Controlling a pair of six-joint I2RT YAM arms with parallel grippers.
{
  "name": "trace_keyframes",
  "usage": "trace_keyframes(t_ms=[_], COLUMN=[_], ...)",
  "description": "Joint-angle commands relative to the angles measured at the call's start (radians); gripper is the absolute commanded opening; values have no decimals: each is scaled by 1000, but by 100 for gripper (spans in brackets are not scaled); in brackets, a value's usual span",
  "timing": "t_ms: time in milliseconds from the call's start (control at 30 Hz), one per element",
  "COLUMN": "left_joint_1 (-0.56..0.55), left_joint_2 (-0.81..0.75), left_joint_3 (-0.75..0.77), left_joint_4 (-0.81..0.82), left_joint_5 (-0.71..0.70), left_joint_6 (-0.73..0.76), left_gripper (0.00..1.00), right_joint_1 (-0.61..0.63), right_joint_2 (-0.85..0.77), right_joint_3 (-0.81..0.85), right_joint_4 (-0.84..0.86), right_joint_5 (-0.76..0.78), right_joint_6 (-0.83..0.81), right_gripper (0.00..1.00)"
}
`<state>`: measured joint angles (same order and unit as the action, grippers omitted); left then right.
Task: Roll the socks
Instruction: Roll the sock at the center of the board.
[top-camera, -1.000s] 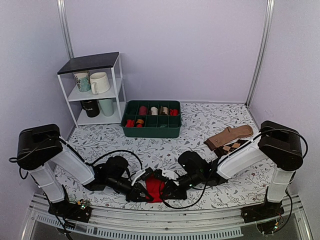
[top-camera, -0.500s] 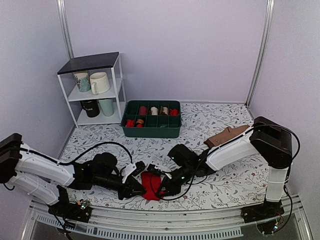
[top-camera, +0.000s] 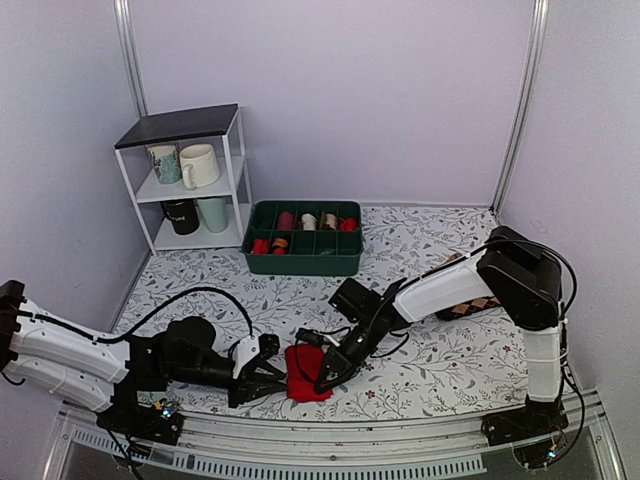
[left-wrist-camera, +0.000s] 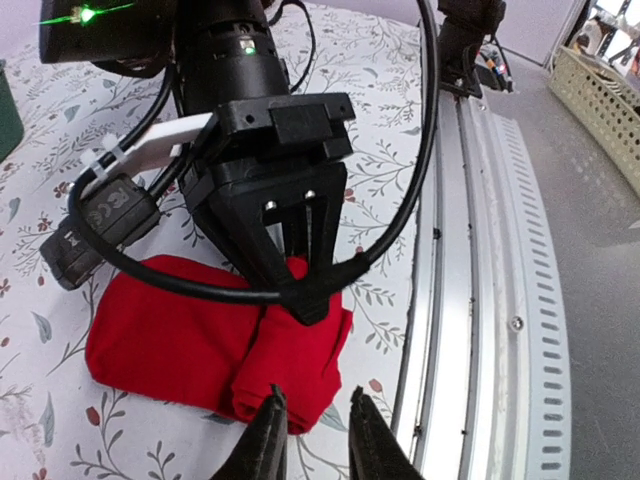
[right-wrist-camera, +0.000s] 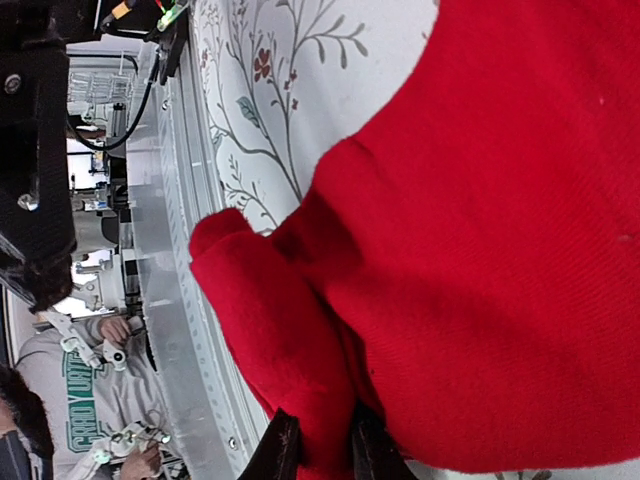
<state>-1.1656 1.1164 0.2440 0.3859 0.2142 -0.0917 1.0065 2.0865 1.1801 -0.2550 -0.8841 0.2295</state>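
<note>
Near edge of the tabletop: the socks (top-camera: 308, 372) lie as a partly rolled red bundle on the floral cloth, between the two tools and just beside the metal rail (top-camera: 300, 440).
Right tool (top-camera: 323, 377): clenched on a fold at the rolled end of the socks; its wrist view shows red fabric pinched between the fingers.
Left tool (left-wrist-camera: 318, 440): released, with its fingers slightly parted and nothing between them. Its tips are just beside the edge of the roll.
Roll: loose. One thick fold sits against a flat tail that spreads off to the side.
Risk, unrolling: only one tool grips the bundle, and by a single fold. If that pinch lets go or tugs sideways, the soft fabric is likely to spring open.
Risk, collision: the tools work almost nose to nose. A black cable (left-wrist-camera: 425, 200) loops across in front of the left fingers, and an advance could snag it or knock the other tool.
Risk, edge: a push toward the rail could slide the bundle off the cloth.
Green bin (top-camera: 305, 262): divided into compartments. Several hold small rolled socks in red, cream and brown; the others are too dark to read.
White rack (top-camera: 241, 170): holds four mugs, two on each shelf.
</note>
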Motion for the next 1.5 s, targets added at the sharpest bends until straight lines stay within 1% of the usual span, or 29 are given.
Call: trace_keyframes(t_ms=[0,133,233,400,467,500,533,733,833,1000,1133,1233,1267,1367,1400,1433,1467], left_joint_1=[-19,-21,-24,-33,-35,-36,-36,-39,-38,-40,-42,-52,-57,-61,-61,-61,-62], left_joint_2=[78,170,218,257,273,282,288,363,401,459,477,479,476,441,425,396,383], left_joint_3=[30,59,64,58,51,45,42,44,57,76,73,60,55,28,23,18,14], left_joint_4=[62,102,143,184,197,210,226,289,296,277,275,270,265,279,279,275,271], left_joint_5=[-35,-31,4,47,43,41,34,-16,-39,-35,-22,-16,-16,-14,-22,-44,-61], left_joint_6=[85,107,109,106,103,102,100,94,92,80,63,41,34,15,9,2,-6], left_gripper=[24,26,32,33,34,38,39,39,40,40,41,45,50,74,89,99,99], right_joint_1=[5,3,1,-2,-3,-4,-5,-5,-5,-7,-7,-7,-9,-8,-8,-8,-9], right_joint_2=[101,107,109,113,113,114,115,115,112,114,115,114,113,116,118,118,120], right_joint_3=[18,26,26,29,29,29,29,29,25,23,21,20,21,21,22,22,23], right_joint_4=[-229,-245,-245,-245,-248,-248,-250,-250,-249,-244,-244,-244,-242,-236,-236,-236,-237], right_joint_5=[78,88,92,95,96,96,96,93,91,87,85,82,82,79,78,78,77], right_joint_6=[4,-4,-4,-7,-11,-13,-14,-17,-18,-12,-12,-11,-10,-6,-6,-6,-5], right_gripper=[13,13,13,13,13,13,13,13,12,12,12,12,12,12,12,12,12])
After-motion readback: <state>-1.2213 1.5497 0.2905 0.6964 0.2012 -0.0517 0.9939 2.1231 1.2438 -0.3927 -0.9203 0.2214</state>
